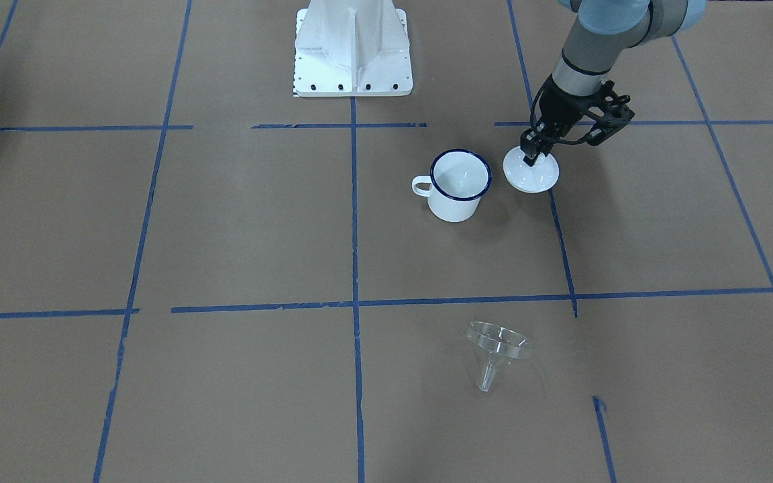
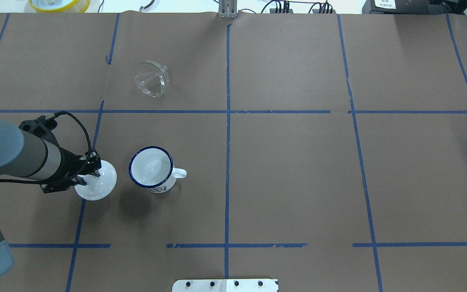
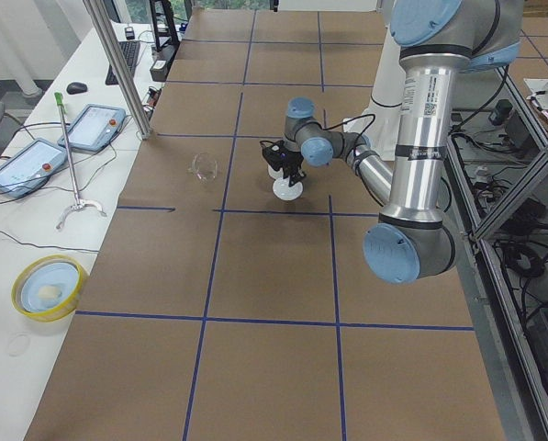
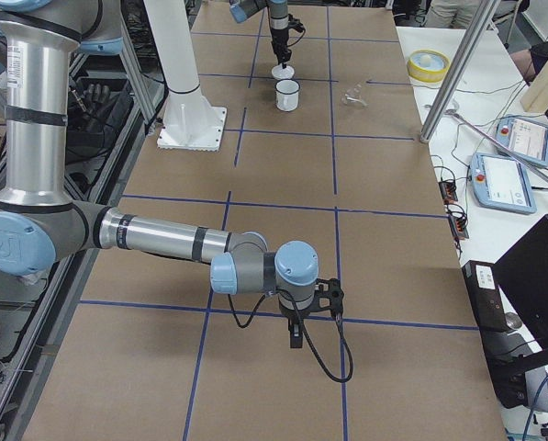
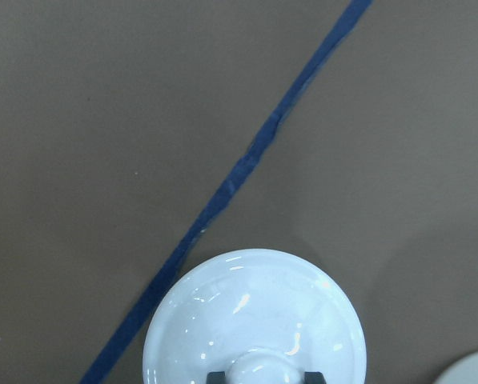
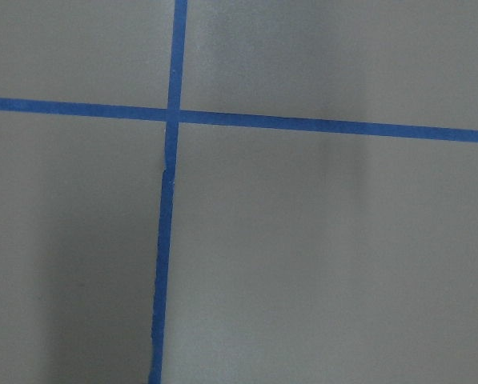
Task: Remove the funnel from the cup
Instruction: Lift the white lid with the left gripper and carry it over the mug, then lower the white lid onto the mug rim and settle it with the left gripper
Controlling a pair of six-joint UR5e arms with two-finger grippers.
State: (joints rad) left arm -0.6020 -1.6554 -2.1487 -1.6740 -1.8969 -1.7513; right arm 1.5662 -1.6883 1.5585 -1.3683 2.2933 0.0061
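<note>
The clear funnel (image 1: 497, 342) lies on its side on the brown paper, well away from the cup; it also shows in the overhead view (image 2: 152, 79). The white cup (image 1: 457, 188) with the dark blue rim stands upright and empty (image 2: 152, 168). My left gripper (image 1: 531, 159) is beside the cup, shut on the knob of a white round lid (image 1: 541, 176) that is held above the table (image 2: 101, 182). In the left wrist view the lid (image 5: 255, 312) fills the bottom, its knob between the fingers. My right gripper (image 4: 295, 340) hovers low over bare paper, far from the cup; I cannot tell whether it is open.
The white robot base (image 1: 353, 54) stands behind the cup. A yellow bowl (image 2: 59, 4) sits off the far edge of the table. Blue tape lines cross the paper. The right wrist view shows only paper and tape.
</note>
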